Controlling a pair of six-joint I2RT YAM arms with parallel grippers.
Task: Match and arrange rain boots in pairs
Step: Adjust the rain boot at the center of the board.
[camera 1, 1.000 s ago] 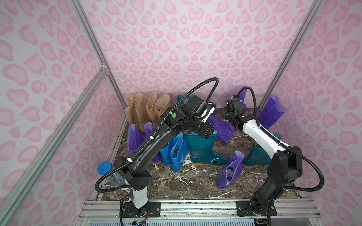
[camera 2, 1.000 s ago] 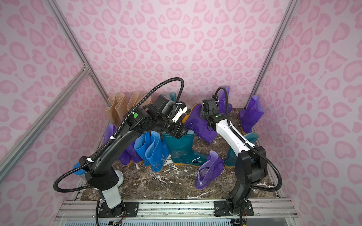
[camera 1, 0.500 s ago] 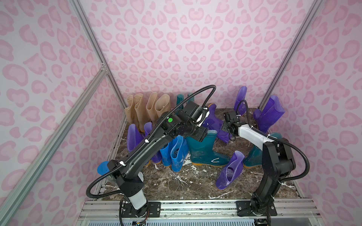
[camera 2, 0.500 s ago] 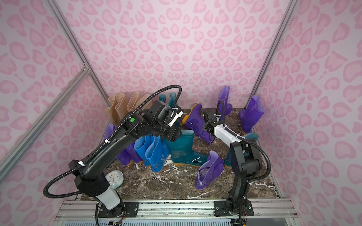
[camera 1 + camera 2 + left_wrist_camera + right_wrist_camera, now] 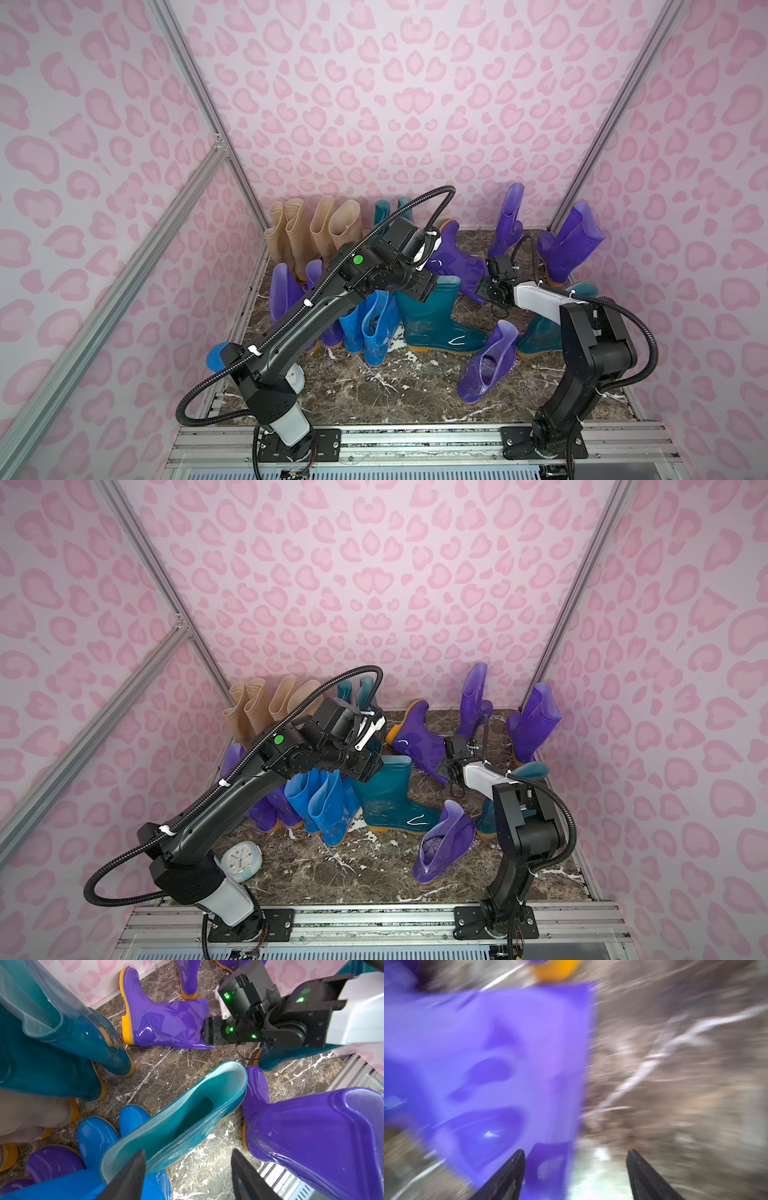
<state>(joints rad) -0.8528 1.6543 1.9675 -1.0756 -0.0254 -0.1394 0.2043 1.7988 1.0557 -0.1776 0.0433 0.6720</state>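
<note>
The rain boots stand and lie around the marble floor. A purple boot (image 5: 453, 257) (image 5: 166, 1022) (image 5: 488, 1053) lies on its side at the back middle. My right gripper (image 5: 478, 291) (image 5: 444, 766) (image 5: 575, 1155) is open at its shaft mouth, the shaft's edge just inside one finger; that view is blurred. A dark teal boot (image 5: 428, 316) (image 5: 187, 1109) stands in the middle. My left gripper (image 5: 422, 286) (image 5: 186, 1152) hangs open over its top, one finger at the rim, bare floor between the fingers.
Beige boots (image 5: 311, 232) and teal boots (image 5: 382, 212) line the back wall. Purple (image 5: 286, 286) and blue boots (image 5: 374, 324) crowd the left. Purple boots (image 5: 509, 220) (image 5: 569, 245) stand back right, another (image 5: 490, 361) stands in front, a teal one (image 5: 540, 332) behind it. A clock (image 5: 241, 856) lies front left.
The right arm came down from the back, reached the purple boot on the floor and opened its jaws. The left arm dropped slightly towards the teal boot.
</note>
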